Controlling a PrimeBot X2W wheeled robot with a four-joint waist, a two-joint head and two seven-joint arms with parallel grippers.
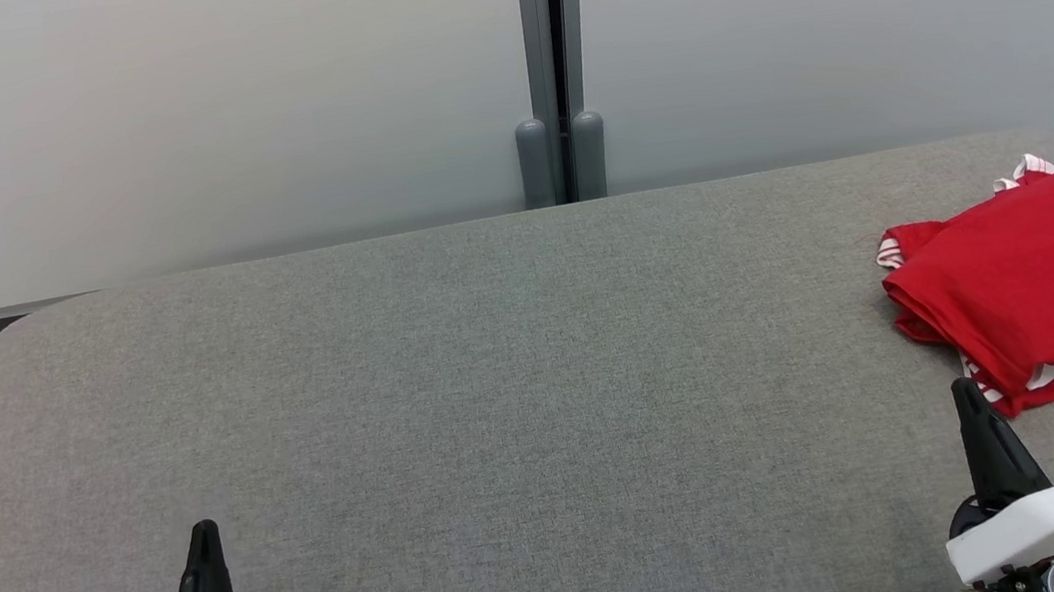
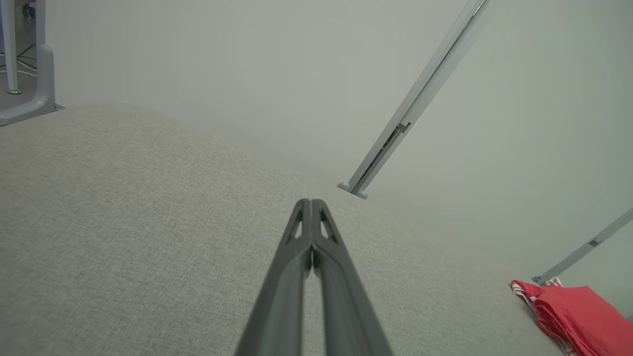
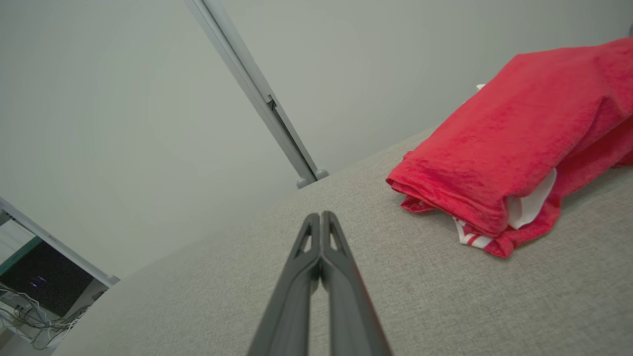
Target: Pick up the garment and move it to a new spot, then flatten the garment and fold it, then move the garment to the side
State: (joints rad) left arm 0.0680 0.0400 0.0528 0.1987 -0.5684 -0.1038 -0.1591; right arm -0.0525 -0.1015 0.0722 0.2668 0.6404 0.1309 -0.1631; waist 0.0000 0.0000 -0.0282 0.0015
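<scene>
Fingers point(image 2: 287, 287) of the left gripper point(image 1: 203, 533) and the right gripper point(image 1: 965, 393) are pressed together, holding nothing, at the near edge, likely because the red garment point(image 1: 1037, 274) already lies folded on the right side of the grey table point(image 1: 498, 390).

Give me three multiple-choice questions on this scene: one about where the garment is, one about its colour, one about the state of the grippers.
1. Where on the table does the garment lie?
A. Right end
B. Centre
C. Left end
2. What is its main colour?
A. Blue
B. Red
C. Green
3. How are the left gripper and right gripper?
A. Both open
B. Both shut, empty
C. One holding the garment

Answers: A, it sits by the right edge in the head view; B, the cloth is red with white trim; B, each wrist view shows the fingers pressed together.
</scene>
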